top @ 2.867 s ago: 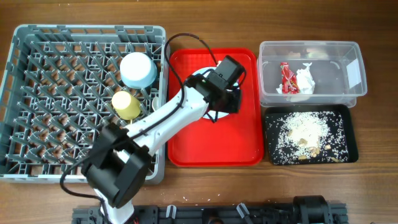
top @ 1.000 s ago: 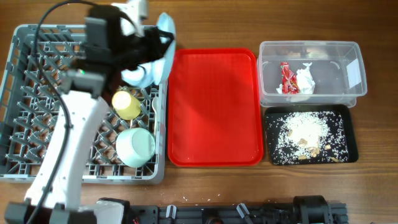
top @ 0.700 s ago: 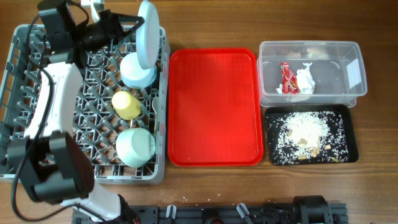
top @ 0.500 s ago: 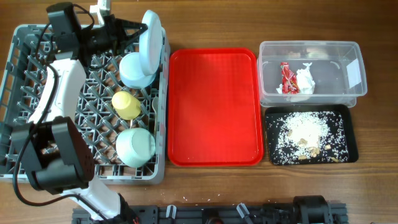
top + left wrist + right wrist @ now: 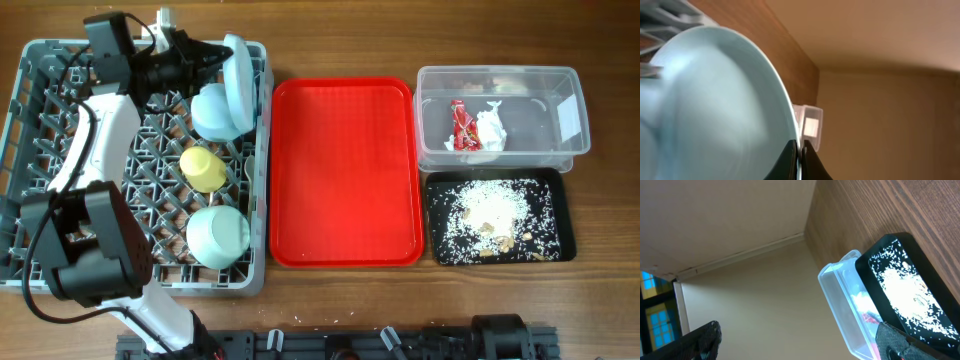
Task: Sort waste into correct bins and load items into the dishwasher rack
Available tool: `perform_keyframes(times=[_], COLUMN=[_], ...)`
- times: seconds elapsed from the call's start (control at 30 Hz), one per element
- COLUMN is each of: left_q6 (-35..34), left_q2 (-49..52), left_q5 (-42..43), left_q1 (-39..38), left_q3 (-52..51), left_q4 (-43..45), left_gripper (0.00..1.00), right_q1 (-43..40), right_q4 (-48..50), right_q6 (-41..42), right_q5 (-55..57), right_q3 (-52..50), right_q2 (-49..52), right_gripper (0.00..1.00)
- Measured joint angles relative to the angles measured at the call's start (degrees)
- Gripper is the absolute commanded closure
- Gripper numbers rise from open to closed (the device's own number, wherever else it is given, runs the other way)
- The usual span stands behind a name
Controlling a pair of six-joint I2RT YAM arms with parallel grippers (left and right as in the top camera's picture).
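— Where is the plate?

— In the overhead view it stands on edge at the upper right corner of the rack, at the upper left of the frame. The left pincer has it by the rim, jaws closed tight on the edge. The left wrist view shows the same: the pale blue disc fills the left of the frame, and two dark fingertips pinch its rim at the bottom centre.

— What else sits in the rack?

— The bowl, upside down, just below the plate and touching it or nearly so. Below that the yellow cup, and lower still a pale round vessel, also mouth down.

— And the right pincer?

— Out of the overhead frame. Its own camera shows its dark fingers in the two bottom corners, spread wide with nothing between them.

— The waste?

— At the right of the overhead frame. The clear tub holds the red wrapper and the napkin side by side. Directly below it the black tray carries the rice scraps.

— And in the middle?

— The red tray, lying flat on the wooden surface between rack and bins.
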Motion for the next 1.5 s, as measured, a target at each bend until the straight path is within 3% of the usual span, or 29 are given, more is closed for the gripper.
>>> perform_keyframes(times=[0.23, 0.37, 0.47, 0.5, 0.63, 0.67, 0.7, 0.83, 1.07, 1.3, 1.5], left_q6=[2.5, 4.4, 6.8, 7.4, 9.4, 9.2, 9.4, 9.7, 9.7, 11.4, 13.6], left_q2=[0.0, -0.1, 0.0, 0.0, 0.0, 0.0, 0.0, -2.7, -13.8, -14.0, -14.0], left_q5=[-4.7, -7.2, -8.8, -8.7, -6.7, -6.4, -6.2, -6.4, -13.4, -18.3, -29.5], left_q1=[0.1, 0.1, 0.1, 0.1, 0.1, 0.1, 0.1, 0.1, 0.1, 0.1, 0.1], left_q3=[0.9, 1.2, 0.4, 0.3, 0.3, 0.3, 0.5, 1.3, 2.6, 2.8, 2.8], left_q4=[-4.3, -4.9, -4.7, -4.1, -1.8, -1.0, -0.6, -0.6, -10.0, -18.3, -23.5], left_gripper=[0.96, 0.81, 0.62, 0.5, 0.21, 0.05, 0.0, 0.0, 0.0, 0.0, 0.0], right_q1=[0.0, 0.0, 0.0, 0.0, 0.0, 0.0, 0.0, 0.0, 0.0, 0.0, 0.0], right_q4=[0.0, 0.0, 0.0, 0.0, 0.0, 0.0, 0.0, 0.0, 0.0, 0.0, 0.0], right_q6=[0.0, 0.0, 0.0, 0.0, 0.0, 0.0, 0.0, 0.0, 0.0, 0.0, 0.0], right_q5=[0.0, 0.0, 0.0, 0.0, 0.0, 0.0, 0.0, 0.0, 0.0, 0.0, 0.0], right_q3=[0.0, 0.0, 0.0, 0.0, 0.0, 0.0, 0.0, 0.0, 0.0, 0.0, 0.0], right_q2=[0.0, 0.0, 0.0, 0.0, 0.0, 0.0, 0.0, 0.0, 0.0, 0.0, 0.0], right_gripper=[0.0, 0.0, 0.0, 0.0, 0.0, 0.0, 0.0, 0.0, 0.0, 0.0, 0.0])
